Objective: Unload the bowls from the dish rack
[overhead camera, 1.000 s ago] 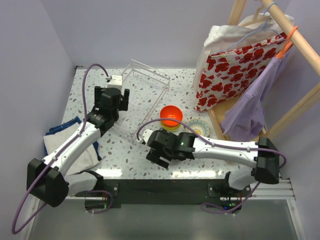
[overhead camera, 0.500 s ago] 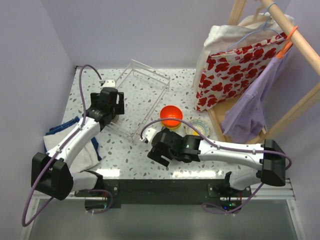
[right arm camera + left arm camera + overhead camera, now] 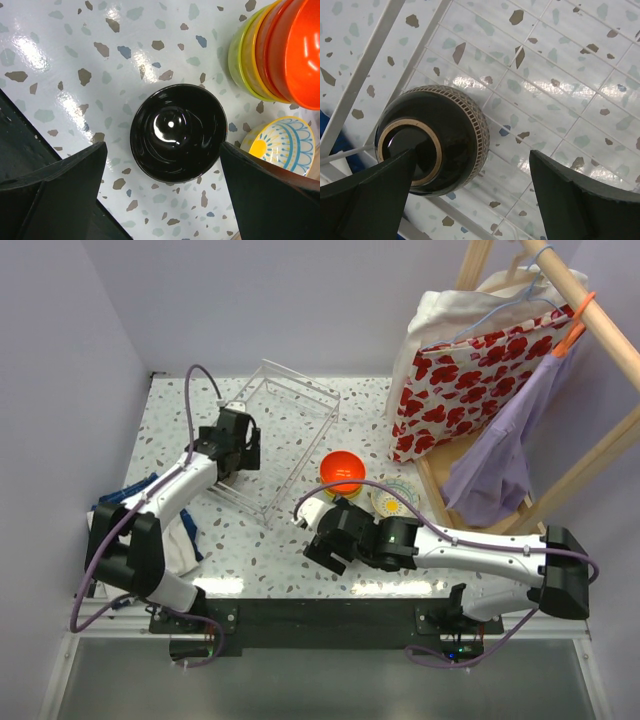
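The white wire dish rack (image 3: 286, 436) stands on the speckled white desk (image 3: 250, 552), towards the far left. The left gripper (image 3: 236, 443) hangs over the rack's near left corner with its jaws spread wide and nothing between them. In the left wrist view, a dark brown bowl with a patterned band (image 3: 433, 141) lies on the rack's wire floor, its tan-edged foot ring turned up to the camera, below and slightly to the left of the open fingers (image 3: 367, 200). To the right of the rack, on the desk, stands a stack of nested bowls (image 3: 270, 47): lime green and yellow-orange below, orange-red on top. Just beside the stack sits a cream bowl with a blue and yellow pattern inside (image 3: 283, 143). The right gripper (image 3: 326, 544) hovers near the stack, also wide open and holding nothing. Straight beneath it a glossy dark round bowl (image 3: 178, 133) sits upright on the desk, clear of both fingers (image 3: 272, 197).
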`<state>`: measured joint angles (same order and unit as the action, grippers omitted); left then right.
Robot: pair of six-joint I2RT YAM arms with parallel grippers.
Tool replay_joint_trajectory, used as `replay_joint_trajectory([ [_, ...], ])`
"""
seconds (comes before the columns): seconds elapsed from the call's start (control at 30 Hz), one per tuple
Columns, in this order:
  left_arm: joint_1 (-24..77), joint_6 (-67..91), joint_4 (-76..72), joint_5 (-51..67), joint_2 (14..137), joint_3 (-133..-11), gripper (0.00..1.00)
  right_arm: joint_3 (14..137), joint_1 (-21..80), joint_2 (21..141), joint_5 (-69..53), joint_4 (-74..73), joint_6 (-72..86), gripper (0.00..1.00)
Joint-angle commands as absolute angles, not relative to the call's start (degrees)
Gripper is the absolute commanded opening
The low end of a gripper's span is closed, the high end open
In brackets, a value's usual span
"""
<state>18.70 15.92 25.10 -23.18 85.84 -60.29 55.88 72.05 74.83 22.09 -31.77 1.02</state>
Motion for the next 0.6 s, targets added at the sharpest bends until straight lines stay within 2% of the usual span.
replay_joint_trajectory([
  [0.0, 18.3, 17.5, 25.9, -16.6, 89.8, -64.9, 1.0, 54.5, 72.2, 72.7, 25.8, -28.4, 0.7, 0.99],
  [0.57, 18.4, 16.5, 23.9, -2.9, 106.5, -84.4, 1.0, 51.0, 72.2, 70.0, 30.0, -26.5, 1.6, 0.99],
])
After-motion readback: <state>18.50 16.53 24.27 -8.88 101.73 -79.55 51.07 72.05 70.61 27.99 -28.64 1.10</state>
